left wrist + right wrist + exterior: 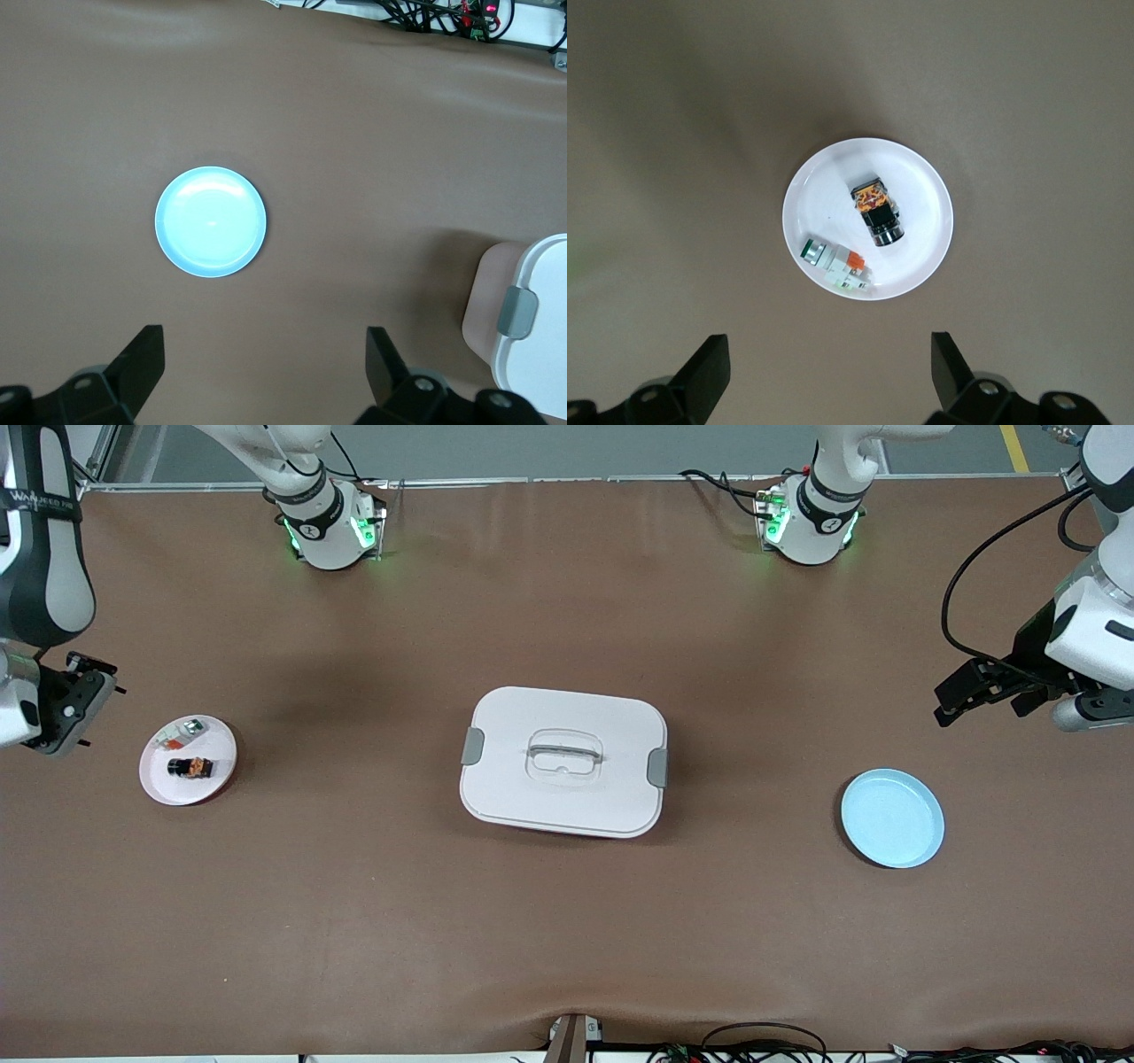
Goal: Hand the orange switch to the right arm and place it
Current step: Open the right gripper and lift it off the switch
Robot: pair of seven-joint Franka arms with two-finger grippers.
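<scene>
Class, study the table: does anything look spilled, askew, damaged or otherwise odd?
Nothing stands out. The orange switch and a white-grey part lie on the white plate; the blue plate and closed white box sit flat.

A white lidded box (563, 762) with grey side clips and a recessed handle sits at the middle of the brown table (354, 921). A light blue plate (892, 818) lies toward the left arm's end. A white plate (218, 772) toward the right arm's end holds 1 small white-grey part (180, 733) with a red-orange bit.
</scene>
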